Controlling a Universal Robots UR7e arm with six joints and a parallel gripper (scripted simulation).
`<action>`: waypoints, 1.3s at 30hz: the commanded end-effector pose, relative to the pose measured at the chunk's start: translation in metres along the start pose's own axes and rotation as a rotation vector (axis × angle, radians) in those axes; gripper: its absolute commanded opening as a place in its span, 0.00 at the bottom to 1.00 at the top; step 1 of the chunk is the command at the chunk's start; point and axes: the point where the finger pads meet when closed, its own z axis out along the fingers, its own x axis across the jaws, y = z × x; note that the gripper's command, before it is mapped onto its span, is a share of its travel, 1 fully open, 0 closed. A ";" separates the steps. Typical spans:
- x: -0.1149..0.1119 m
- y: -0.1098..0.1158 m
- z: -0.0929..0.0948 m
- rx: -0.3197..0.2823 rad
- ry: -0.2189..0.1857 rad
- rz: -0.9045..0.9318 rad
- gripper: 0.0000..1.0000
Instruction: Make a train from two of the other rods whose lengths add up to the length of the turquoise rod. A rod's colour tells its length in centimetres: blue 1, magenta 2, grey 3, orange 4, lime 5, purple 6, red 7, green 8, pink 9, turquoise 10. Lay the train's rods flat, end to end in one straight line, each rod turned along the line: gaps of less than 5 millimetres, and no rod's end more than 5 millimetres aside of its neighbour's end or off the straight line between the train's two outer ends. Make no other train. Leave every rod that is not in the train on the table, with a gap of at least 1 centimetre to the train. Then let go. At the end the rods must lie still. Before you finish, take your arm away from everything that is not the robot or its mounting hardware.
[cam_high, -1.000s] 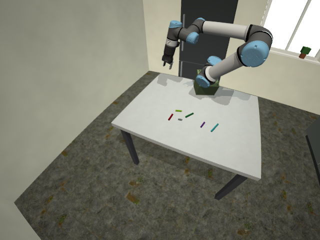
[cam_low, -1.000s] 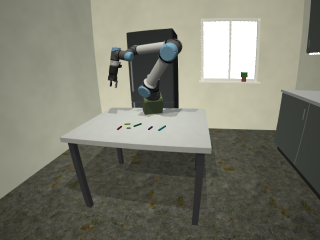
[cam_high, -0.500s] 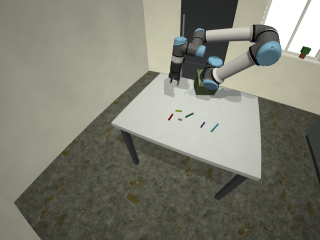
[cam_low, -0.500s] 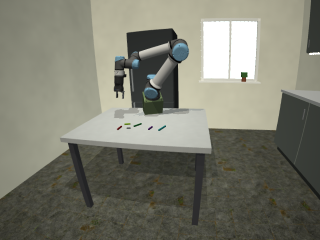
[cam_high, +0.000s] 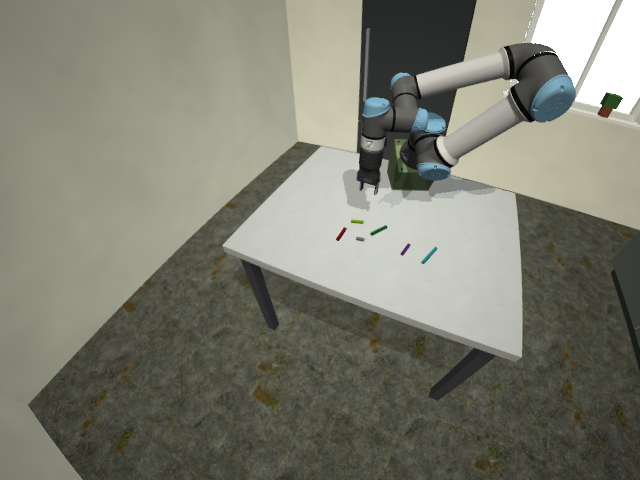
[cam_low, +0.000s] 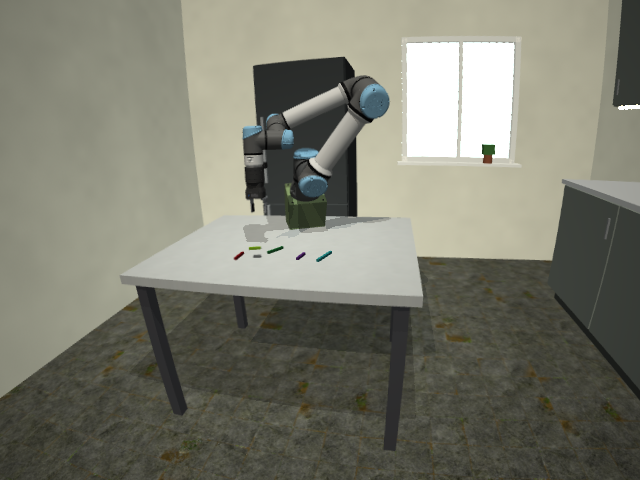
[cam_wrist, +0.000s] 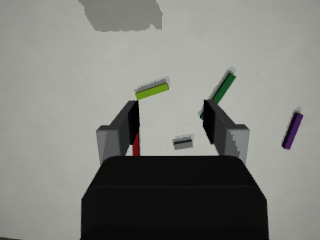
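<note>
Several rods lie flat and apart on the white table. The red rod is at the left, the lime rod behind it, the small grey rod beside them, the green rod in the middle, the purple rod and the turquoise rod to the right. My gripper is open and empty, high above the table behind the lime rod. In the wrist view the grey rod shows between my fingers, the lime rod and green rod beyond, the purple rod at right; the red rod is partly hidden by the left finger.
The arm's green base block stands at the table's back edge, right of the gripper. A dark cabinet stands behind the table. The table's front edge is well in front of the rods.
</note>
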 end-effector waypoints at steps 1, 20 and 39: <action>0.023 0.005 0.012 0.005 0.020 -0.012 1.00; 0.031 0.005 0.016 0.006 0.028 -0.016 1.00; 0.031 0.005 0.016 0.006 0.028 -0.016 1.00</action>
